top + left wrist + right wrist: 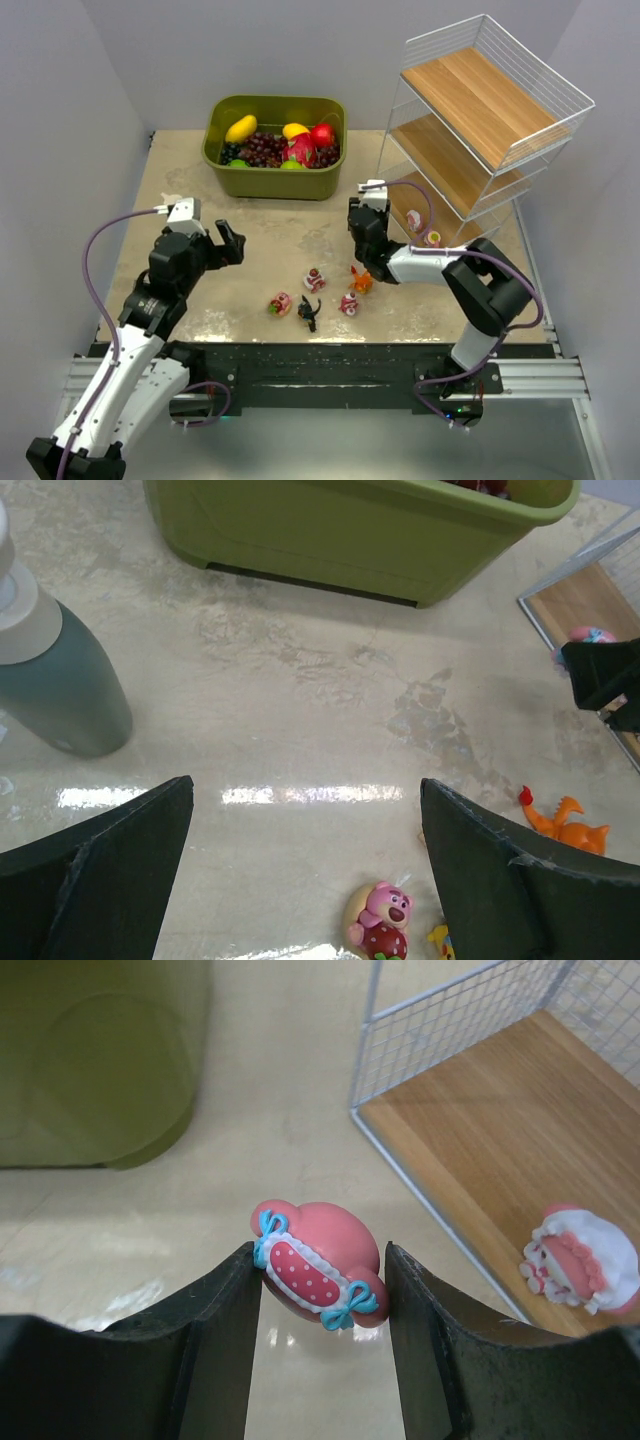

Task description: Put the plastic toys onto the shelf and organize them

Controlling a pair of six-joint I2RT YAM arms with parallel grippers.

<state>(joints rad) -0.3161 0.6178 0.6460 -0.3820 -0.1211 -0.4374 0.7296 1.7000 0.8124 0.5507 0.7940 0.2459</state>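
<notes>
Gripping pink toy (318, 1265), right fingers (205, 1345) | left fingers (100, 865) spread wide | only wrist view shows grip

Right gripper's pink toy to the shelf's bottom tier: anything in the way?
Nothing visible. The right gripper holds the pink toy beside the wire edge of the bottom tier; one white-and-pink figurine already sits farther in.

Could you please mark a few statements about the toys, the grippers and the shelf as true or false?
1. The right gripper grips a rounded pink plastic figurine with blue bows. True.
2. The left gripper is shut on the orange plastic creature. False: it is open and empty; the creature lies on the table.
3. A pink-and-white figurine lies on the lowest wooden tier of the white wire shelf. True.
4. The olive-green plastic bin is empty. False: it holds fruit.
</notes>
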